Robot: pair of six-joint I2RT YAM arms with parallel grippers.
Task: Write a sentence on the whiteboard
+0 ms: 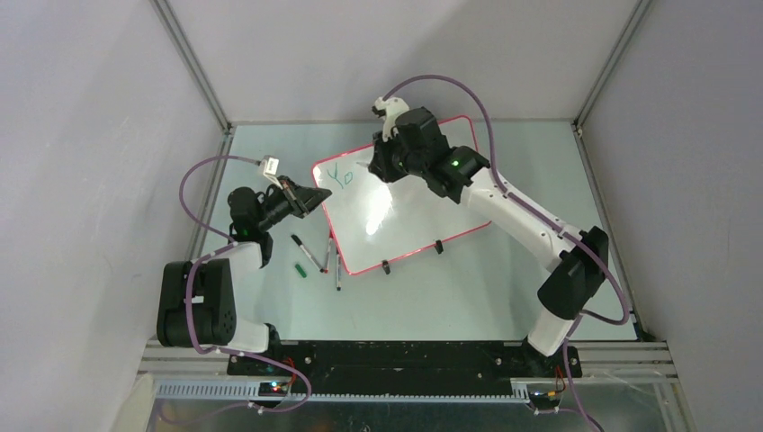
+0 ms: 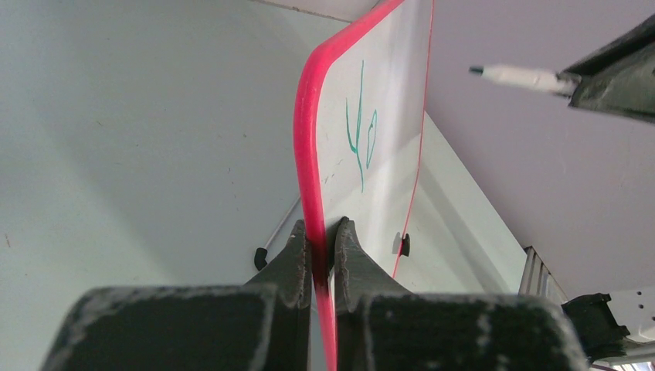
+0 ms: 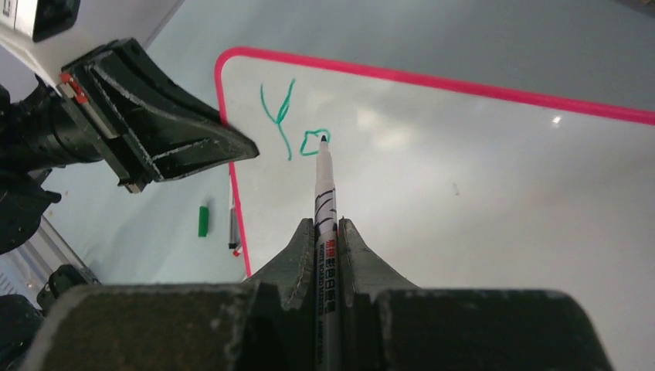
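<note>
Closest in, my right jaws are clenched on a marker [image 3: 325,193], its tip held off the whiteboard [image 3: 479,201], clear of the "o" of the sentence [image 3: 297,127], which reads only "Yo" in teal-green near the board's far left corner. My left jaws are grasping the red rim on the board's left edge. The board sits mid-surface [image 1: 486,288], two black clip feet [image 1: 386,266] on its near edge. Just left of it lie loose markers [image 1: 308,253] and a green cap [image 1: 299,269].

whiteboard [image 1: 405,216] on the table [image 1: 504,288]; markers [image 1: 307,254] and a cap [image 1: 300,269] just left of it
</note>
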